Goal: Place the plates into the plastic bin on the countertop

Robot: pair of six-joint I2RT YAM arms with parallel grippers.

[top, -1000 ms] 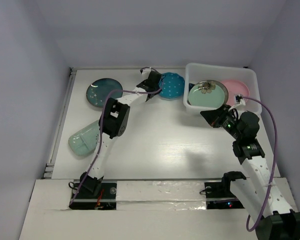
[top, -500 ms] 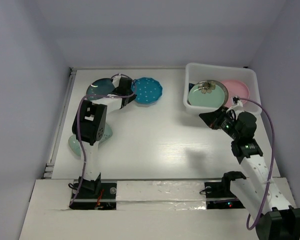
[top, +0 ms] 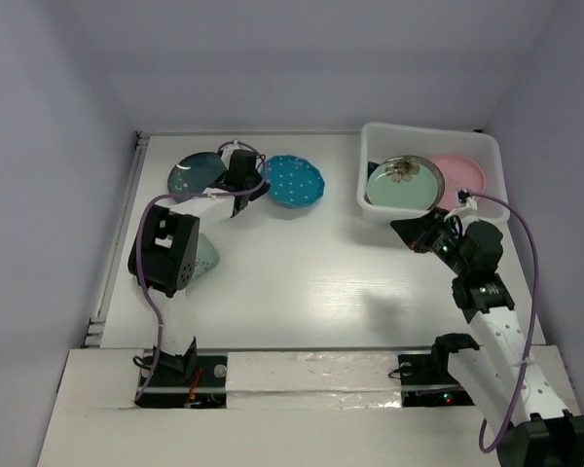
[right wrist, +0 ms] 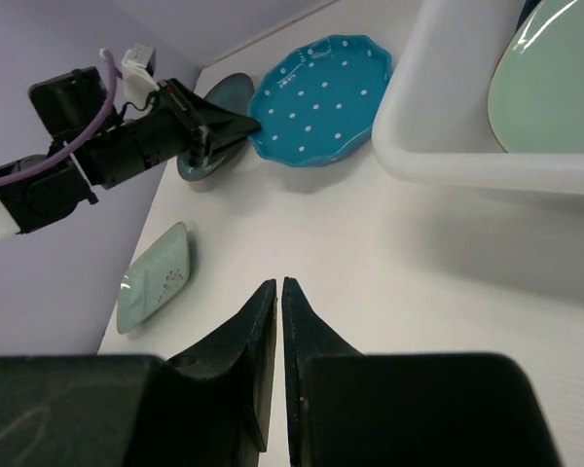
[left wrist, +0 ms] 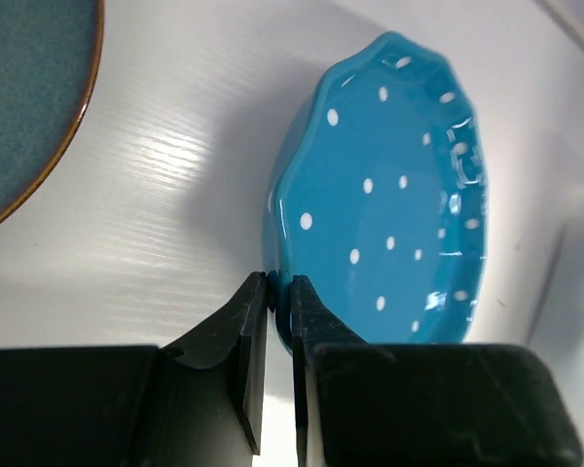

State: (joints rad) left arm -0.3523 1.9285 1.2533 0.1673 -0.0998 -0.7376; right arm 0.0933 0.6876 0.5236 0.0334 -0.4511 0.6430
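The left pincer [top: 245, 185], clamped on the rim of the blue dotted plate [top: 294, 181], is now well left of its place a second ago. The plate has come away from the plastic bin [top: 375, 131] and lies near the dark teal plate [top: 190, 175]. The left arm's elbow has folded back and lower, covering more of the pale green dish [top: 204, 261].

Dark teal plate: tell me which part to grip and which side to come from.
Pinch its brown rim, one finger inside, one outside, coming down from above: the dark teal plate lies flat on the countertop, leaving nothing to get under. Probably the left edge, since the left gripper and the blue dotted plate crowd its right.
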